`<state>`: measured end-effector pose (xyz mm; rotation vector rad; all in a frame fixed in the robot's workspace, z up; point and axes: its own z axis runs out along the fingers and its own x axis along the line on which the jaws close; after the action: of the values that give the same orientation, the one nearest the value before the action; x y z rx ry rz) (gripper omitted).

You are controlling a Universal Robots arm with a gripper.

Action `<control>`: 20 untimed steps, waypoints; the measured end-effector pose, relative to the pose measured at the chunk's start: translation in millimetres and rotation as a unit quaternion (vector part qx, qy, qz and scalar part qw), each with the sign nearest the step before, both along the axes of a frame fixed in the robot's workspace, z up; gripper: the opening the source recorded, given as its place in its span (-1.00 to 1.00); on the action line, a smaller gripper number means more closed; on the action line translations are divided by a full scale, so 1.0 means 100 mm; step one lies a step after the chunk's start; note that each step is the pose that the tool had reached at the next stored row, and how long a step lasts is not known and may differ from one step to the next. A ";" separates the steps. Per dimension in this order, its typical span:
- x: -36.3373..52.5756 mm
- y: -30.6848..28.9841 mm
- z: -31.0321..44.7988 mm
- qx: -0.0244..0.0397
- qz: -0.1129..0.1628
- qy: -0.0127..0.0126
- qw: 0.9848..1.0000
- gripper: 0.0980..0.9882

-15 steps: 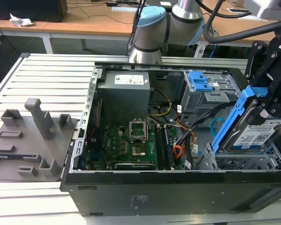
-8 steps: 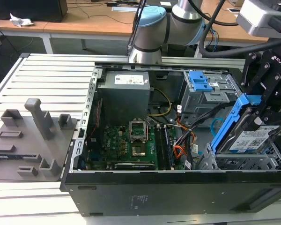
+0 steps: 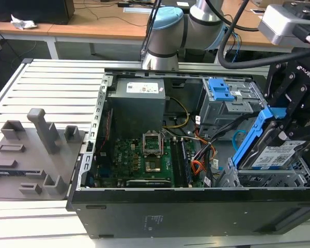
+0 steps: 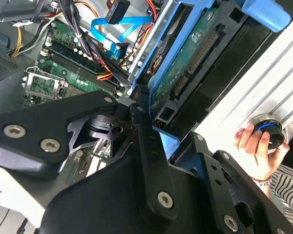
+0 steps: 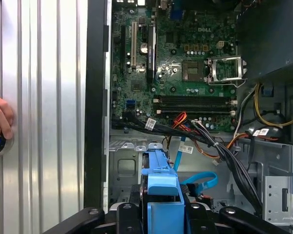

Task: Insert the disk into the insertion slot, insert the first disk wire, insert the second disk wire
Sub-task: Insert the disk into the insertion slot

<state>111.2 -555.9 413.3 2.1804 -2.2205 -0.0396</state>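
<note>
Noted gripper clamped on the disk, tilted above the insertion slot and not yet seated; judged first step in hand, calling for levelling and squaring to the slot.

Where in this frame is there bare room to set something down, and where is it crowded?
Free: the ribbed table, the stretch bordered by the grey fixture and the computer case. Crowded: inside the case around the insertion slot, where wires bunch and the gripper holds the disk.
</note>
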 end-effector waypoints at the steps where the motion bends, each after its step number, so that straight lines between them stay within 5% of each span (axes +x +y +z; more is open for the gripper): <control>1: 0.000 0.000 -0.005 0.000 0.000 0.000 1.000 -0.40; 20: 0.000 0.000 -0.125 0.000 0.000 0.000 1.000 -0.40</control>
<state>111.2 -555.9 400.8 2.1805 -2.2205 -0.0396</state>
